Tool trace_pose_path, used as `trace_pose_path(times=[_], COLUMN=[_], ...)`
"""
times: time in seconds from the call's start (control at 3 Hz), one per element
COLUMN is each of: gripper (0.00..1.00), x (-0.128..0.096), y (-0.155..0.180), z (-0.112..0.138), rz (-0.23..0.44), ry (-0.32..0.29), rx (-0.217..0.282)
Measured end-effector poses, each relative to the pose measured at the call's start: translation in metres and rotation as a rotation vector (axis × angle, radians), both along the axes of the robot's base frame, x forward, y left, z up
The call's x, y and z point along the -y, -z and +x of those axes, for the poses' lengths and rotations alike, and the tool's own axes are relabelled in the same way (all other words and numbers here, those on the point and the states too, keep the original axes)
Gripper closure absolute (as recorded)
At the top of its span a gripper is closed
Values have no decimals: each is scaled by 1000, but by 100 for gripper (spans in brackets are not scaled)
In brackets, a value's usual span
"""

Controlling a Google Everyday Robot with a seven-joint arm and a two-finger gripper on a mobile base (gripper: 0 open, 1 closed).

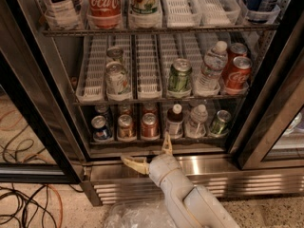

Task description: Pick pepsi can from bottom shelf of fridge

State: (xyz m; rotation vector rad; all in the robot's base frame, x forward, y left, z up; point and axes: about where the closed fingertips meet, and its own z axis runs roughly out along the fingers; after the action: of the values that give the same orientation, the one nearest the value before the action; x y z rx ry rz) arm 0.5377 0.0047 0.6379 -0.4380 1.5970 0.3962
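Note:
The fridge [57, 122] stands open in front of me. On its bottom shelf [199, 147] the pepsi can [100, 128] is the leftmost item, blue with a silver top, with another can behind it. My gripper [148, 154] is open, just outside the shelf's front edge and above the steel base panel [237, 175]. One fingertip [166, 143] points up at the shelf. The other fingertip [128, 161] points left. The gripper is below and right of the pepsi can, under the red can [149, 125], and holds nothing.
An orange-brown can [126, 126], a dark bottle [175, 121], a water bottle [196, 121] and a green can [220, 122] share the bottom shelf. The tier above holds cans and a water bottle. Cables [28, 203] lie on the floor at left. Clear plastic [133, 217] lies below.

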Motion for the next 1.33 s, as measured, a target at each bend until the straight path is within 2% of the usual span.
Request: trace_pose_path(times=[0.33, 0.67, 1.0, 1.33], gripper=[0, 0, 0, 0], x=[4, 4, -6, -35], y=[3, 3, 4, 14], z=[3, 3, 2, -5], rz=[-17, -19, -20, -33], ry=[29, 28, -44, -191], rx=[32, 34, 31, 42])
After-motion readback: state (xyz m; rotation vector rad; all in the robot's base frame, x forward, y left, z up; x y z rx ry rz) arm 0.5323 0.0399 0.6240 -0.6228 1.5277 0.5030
